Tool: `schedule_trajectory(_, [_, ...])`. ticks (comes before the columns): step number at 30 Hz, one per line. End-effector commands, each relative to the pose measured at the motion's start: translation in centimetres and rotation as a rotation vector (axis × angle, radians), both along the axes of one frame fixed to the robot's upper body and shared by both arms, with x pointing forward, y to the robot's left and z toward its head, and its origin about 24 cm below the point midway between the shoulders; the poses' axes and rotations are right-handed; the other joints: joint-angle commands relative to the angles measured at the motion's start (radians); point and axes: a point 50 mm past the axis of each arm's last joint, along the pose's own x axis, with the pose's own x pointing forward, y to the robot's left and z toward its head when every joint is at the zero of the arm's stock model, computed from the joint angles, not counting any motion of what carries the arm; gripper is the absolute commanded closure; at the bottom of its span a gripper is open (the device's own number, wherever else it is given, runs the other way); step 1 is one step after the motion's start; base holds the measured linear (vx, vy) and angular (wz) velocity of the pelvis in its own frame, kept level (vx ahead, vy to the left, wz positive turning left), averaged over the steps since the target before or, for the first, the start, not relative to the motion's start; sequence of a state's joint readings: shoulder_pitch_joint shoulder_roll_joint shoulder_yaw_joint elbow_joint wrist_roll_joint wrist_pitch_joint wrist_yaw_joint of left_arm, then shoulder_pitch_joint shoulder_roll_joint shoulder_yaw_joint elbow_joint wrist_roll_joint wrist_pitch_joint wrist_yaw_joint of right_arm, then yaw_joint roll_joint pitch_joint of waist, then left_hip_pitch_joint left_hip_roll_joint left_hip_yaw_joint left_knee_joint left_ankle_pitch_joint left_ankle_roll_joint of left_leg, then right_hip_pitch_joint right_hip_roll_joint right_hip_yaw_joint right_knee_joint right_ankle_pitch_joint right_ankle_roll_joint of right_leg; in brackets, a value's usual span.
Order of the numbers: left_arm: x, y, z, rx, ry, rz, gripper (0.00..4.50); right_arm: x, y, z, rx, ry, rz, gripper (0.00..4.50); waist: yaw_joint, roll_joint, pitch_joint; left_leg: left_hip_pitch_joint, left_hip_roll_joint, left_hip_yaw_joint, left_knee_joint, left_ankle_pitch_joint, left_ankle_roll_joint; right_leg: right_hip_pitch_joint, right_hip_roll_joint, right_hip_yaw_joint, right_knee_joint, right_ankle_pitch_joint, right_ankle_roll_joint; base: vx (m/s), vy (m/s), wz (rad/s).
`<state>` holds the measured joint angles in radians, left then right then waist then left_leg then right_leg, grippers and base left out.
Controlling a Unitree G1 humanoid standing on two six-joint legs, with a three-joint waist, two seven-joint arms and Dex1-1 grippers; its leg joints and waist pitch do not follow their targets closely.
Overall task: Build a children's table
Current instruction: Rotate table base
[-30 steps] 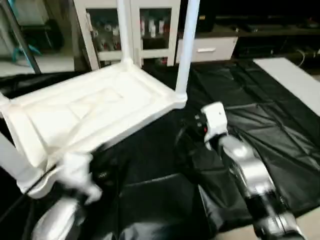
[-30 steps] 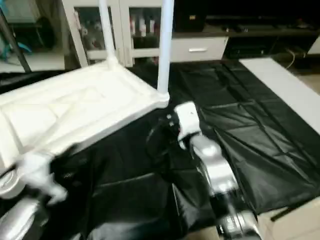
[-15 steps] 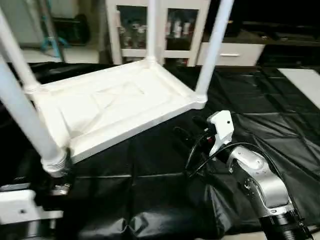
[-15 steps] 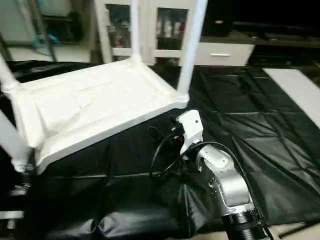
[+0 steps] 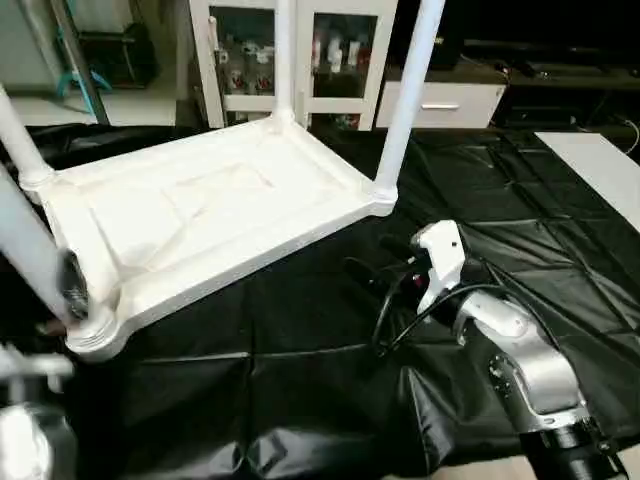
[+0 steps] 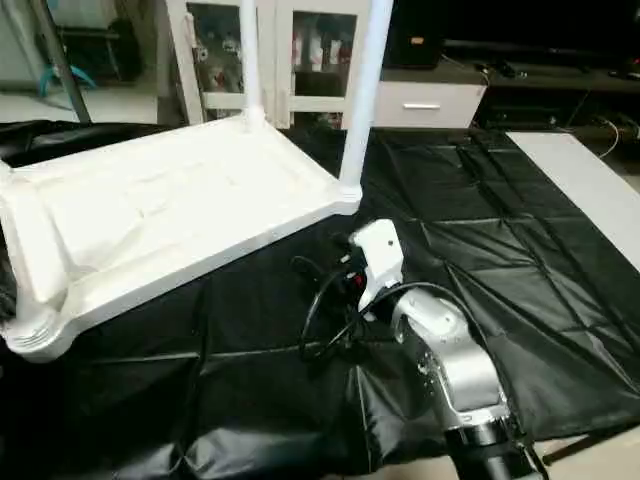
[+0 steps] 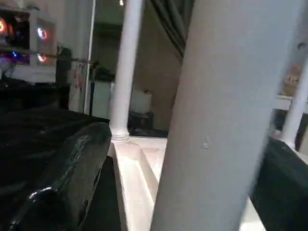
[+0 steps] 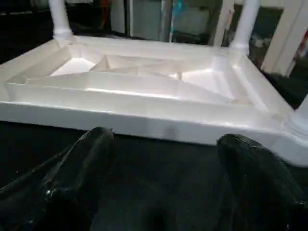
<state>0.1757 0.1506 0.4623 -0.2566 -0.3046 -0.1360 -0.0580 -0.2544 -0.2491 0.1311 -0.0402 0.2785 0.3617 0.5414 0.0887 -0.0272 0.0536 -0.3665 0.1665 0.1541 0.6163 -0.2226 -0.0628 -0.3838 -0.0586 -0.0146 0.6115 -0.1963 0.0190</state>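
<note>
Home living room: glass-door cabinet [image 5: 290, 50], drawer unit [image 5: 440, 100]

No readable text, labels, brand marks or numbers anywhere in these views. The items behind the glass doors of the white cabinet [image 5: 300, 60] are too small and blurred to read. The white plastic top [image 5: 200, 215] and its legs [image 5: 405, 95] carry no visible print.

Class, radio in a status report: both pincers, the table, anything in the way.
Left pincer open astride the near leg. Right pincer open, empty, facing the tabletop. Tabletop upside down on the black sheet, four legs standing in sockets. No obstruction.
</note>
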Motion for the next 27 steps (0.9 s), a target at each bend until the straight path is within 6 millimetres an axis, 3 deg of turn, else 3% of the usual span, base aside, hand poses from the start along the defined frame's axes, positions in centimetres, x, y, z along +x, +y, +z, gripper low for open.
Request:
schedule_trajectory(1, [0.6,0.4,-0.6,-0.052,0.04,-0.012,0.03,-0.1,0.2,0.6,-0.001,-0.016,0.031,0.66,-0.002,0.022,-0.046,0.008,0.05,-0.025,-0.107,-0.319,-0.061,0.011,-0.062,0.034,-0.074,-0.231,-0.104,0.0,0.0,0.0])
schedule_trajectory(4, [2.1,-0.6,-1.0,-0.167,0.067,-0.219,0.03,-0.4,0.3,0.5,-0.007,-0.011,0.071,0.66,0.003,0.024,-0.055,0.008,0.049,-0.021,-0.1,-0.232,-0.061,0.015,-0.063,0.033,-0.06,-0.127,-0.132,0.051,-0.009,-0.03])
schedule_trajectory(7, [2.8,-3.5,-1.2,-0.192,0.15,-0.598,0.03,-0.9,0.3,0.4,-0.019,-0.005,0.118,0.66,0.009,0.027,-0.054,0.014,0.05,-0.013,-0.097,-0.193,-0.056,0.012,-0.054,0.031,-0.052,-0.049,-0.154,0.0,0.0,0.0])
schedule_trajectory(11, [2.8,-7.4,-1.4,-0.142,0.303,-1.064,0.03,-0.9,-0.3,0.4,-0.041,-0.008,0.137,0.66,0.025,0.026,-0.05,0.025,0.053,-0.005,-0.103,-0.237,-0.054,0.004,-0.054,0.033,-0.055,-0.118,-0.152,0.0,0.0,0.0])
schedule_trajectory(12, [2.8,-7.5,-1.4,-0.14,0.309,-1.078,0.03,-0.9,-0.3,0.4,-0.041,-0.008,0.137,0.66,0.029,0.029,-0.049,0.025,0.054,-0.003,-0.106,-0.252,-0.057,0.004,-0.054,0.033,-0.055,-0.146,-0.146,0.0,0.0,0.0])
schedule_trajectory(14, [3.3,-9.8,-1.4,-0.106,0.414,-1.313,0.03,-0.9,-0.9,0.6,-0.05,-0.007,0.148,0.66,0.029,0.027,-0.048,0.024,0.054,-0.002,-0.11,-0.263,-0.066,0.006,-0.058,0.035,-0.056,-0.177,-0.136,0.0,0.0,0.0])
schedule_trajectory(15, [3.3,-10.0,-1.3,-0.102,0.42,-1.327,0.03,-0.9,-0.9,0.7,-0.051,-0.007,0.149,0.66,0.03,0.028,-0.049,0.031,0.052,0.0,-0.108,-0.265,-0.07,0.003,-0.057,0.035,-0.057,-0.186,-0.132,0.0,0.0,0.0])
schedule_trajectory(16, [3.9,-10.8,-1.3,-0.069,0.434,-1.372,0.03,-0.9,-1.1,0.7,-0.057,-0.011,0.149,0.66,0.023,0.025,-0.045,0.022,0.052,0.0,-0.111,-0.267,-0.072,0.01,-0.06,0.036,-0.06,-0.19,-0.135,0.0,0.0,0.0])
schedule_trajectory(17, [5.4,-12.8,-1.4,0.009,0.44,-1.421,0.03,-0.8,-1.6,0.9,-0.067,-0.019,0.125,0.66,0.025,0.028,-0.048,0.023,0.053,-0.002,-0.11,-0.257,-0.073,0.012,-0.063,0.037,-0.06,-0.187,-0.134,0.0,0.0,0.0])
schedule_trajectory(18, [5.9,-13.5,-1.4,0.04,0.439,-1.431,0.03,-0.7,-1.8,0.9,-0.07,-0.023,0.114,0.66,0.023,0.025,-0.05,0.032,0.052,0.005,-0.104,-0.237,-0.068,0.005,-0.061,0.038,-0.066,-0.176,-0.129,0.0,0.0,0.0])
schedule_trajectory(20, [7.1,-15.1,-1.5,0.087,0.438,-1.447,0.03,-0.5,-2.2,1.0,-0.074,-0.029,0.083,0.66,0.016,0.029,-0.051,0.012,0.051,0.001,-0.104,-0.187,-0.064,0.026,-0.067,0.039,-0.061,-0.136,-0.139,0.0,0.0,0.0])
schedule_trajectory(22, [9.0,-17.3,-1.8,0.162,0.441,-1.409,0.03,-0.2,-2.7,1.2,-0.076,-0.042,0.043,0.66,0.01,0.03,-0.056,0.016,0.05,0.003,-0.095,-0.161,-0.059,0.025,-0.066,0.038,-0.062,-0.109,-0.145,0.0,0.0,0.0])
schedule_trajectory(23, [9.5,-17.8,-1.9,0.184,0.441,-1.395,0.03,-0.2,-2.8,1.3,-0.077,-0.045,0.033,0.66,0.01,0.025,-0.062,0.014,0.048,0.002,-0.09,-0.134,-0.052,0.034,-0.07,0.038,-0.057,-0.082,-0.153,0.0,0.0,0.0])
schedule_trajectory(24, [10.5,-19.2,-1.8,0.196,0.426,-1.37,0.03,-0.1,-3.1,1.5,-0.073,-0.052,0.008,0.66,0.001,0.033,-0.059,0.008,0.047,0.003,-0.089,-0.118,-0.041,0.033,-0.066,0.038,-0.062,-0.058,-0.159,0.0,0.0,0.0])
schedule_trajectory(25, [11.9,-21.5,-1.7,0.2,0.42,-1.347,0.03,-0.1,-3.6,1.7,-0.071,-0.061,-0.023,0.66,0.003,0.042,-0.068,0.013,0.047,-0.001,-0.083,-0.109,-0.039,0.038,-0.07,0.036,-0.052,-0.031,-0.176,0.0,0.0,0.0])
schedule_trajectory(26, [12.1,-22.0,-1.6,0.2,0.421,-1.346,0.03,-0.1,-3.7,1.8,-0.072,-0.063,-0.029,0.66,0.0,0.035,-0.062,0.01,0.046,0.003,-0.085,-0.111,-0.033,0.034,-0.067,0.037,-0.063,-0.046,-0.172,0.0,0.0,0.0])
schedule_trajectory(27, [12.2,-22.1,-1.6,0.2,0.421,-1.346,0.03,-0.1,-3.7,1.8,-0.072,-0.063,-0.03,0.66,0.004,0.034,-0.068,0.013,0.046,0.001,-0.081,-0.11,-0.033,0.04,-0.069,0.036,-0.057,-0.036,-0.189,0.0,0.0,0.0])
